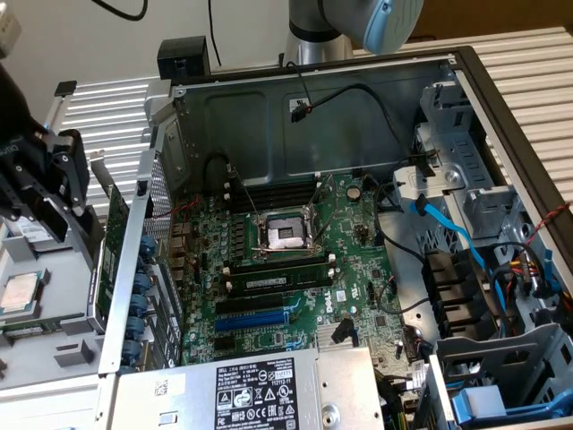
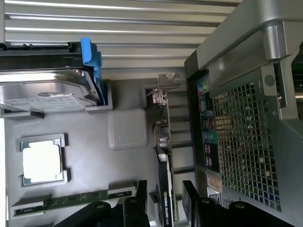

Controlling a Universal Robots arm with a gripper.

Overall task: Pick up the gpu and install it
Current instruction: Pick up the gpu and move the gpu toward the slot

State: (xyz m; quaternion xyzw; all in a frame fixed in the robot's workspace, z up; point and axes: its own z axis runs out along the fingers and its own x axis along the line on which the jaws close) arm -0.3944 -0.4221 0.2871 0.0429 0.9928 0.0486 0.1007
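Two jaws of gripper [image 2: 164, 185] parted astride gpu [image 2: 165, 127], holding nothing; light, stiff, fragile: pinch across its flat faces.

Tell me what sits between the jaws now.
The graphics card, standing on edge beside the computer case, sits between the open jaws of the gripper; the wrist view shows it.

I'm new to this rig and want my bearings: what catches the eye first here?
The open case with its green motherboard takes the middle of the exterior view, blue cables at that view's right. Outside the case, at that view's left, the gripper stands open astride the gpu, which stands on edge in a grey tray with a processor chip.
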